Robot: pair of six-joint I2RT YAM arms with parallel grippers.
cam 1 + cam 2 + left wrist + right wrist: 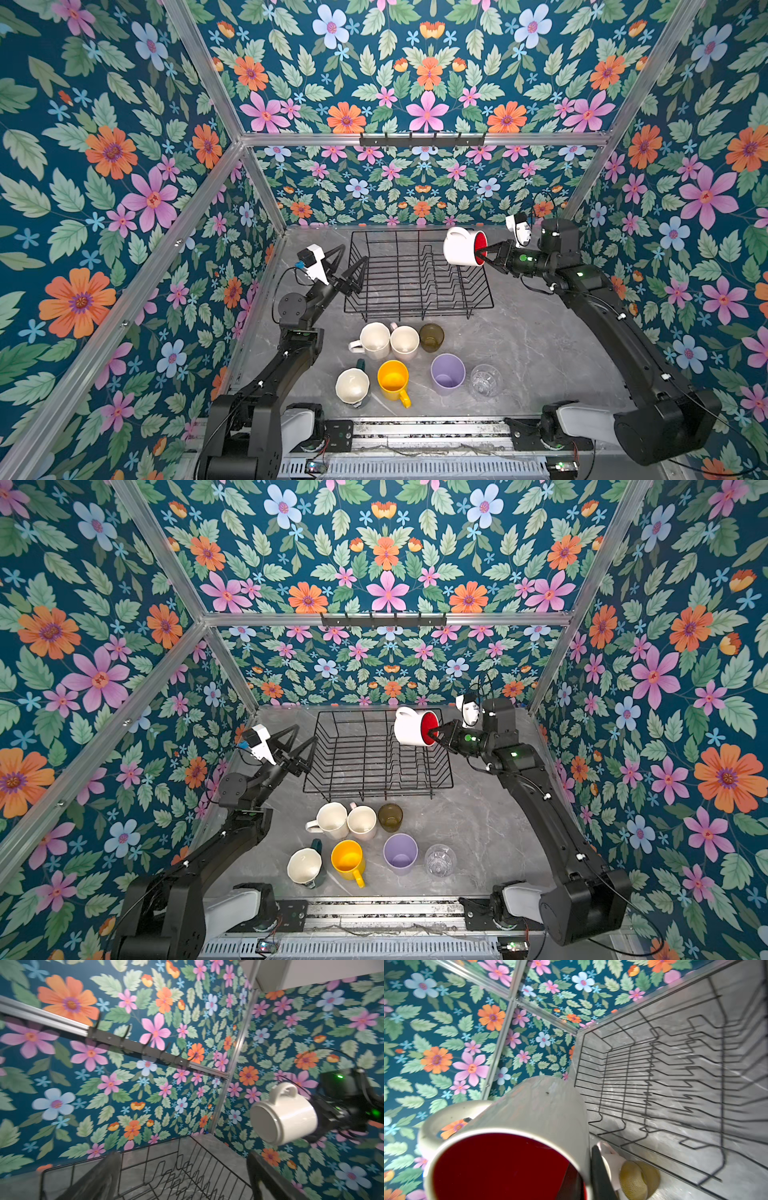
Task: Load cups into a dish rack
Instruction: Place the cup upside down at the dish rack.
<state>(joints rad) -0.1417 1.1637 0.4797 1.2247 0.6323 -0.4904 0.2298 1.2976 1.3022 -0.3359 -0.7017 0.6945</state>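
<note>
The right arm (pixel 602 316) is reaching up from the near right corner and bending in toward the dish rack (pixel 415 305). The right gripper (pixel 484 254) is pinching the rim of a white mug (pixel 457 249), with its fingers squeezed tight on the wall. The mug is hanging on its side in the air by the far right end of the rack, its red inside facing the arm. The left arm (pixel 291 353) is leaning toward the rack's left edge, and the left gripper (pixel 354 254) is gaping wide and holding nothing. Seven other cups (pixel 392 379) are sitting on the grey table (pixel 540 353) in front of the rack. The left wrist view is showing the mug (pixel 291 1113) from the other end, with its handle and the flat bottom that the top views are hiding. The right wrist view is looking straight into the mug (pixel 500 1167), with one black finger (pixel 600 1174) pressing outside the wall and the rack (pixel 675 1088) lying just beside it.
</note>
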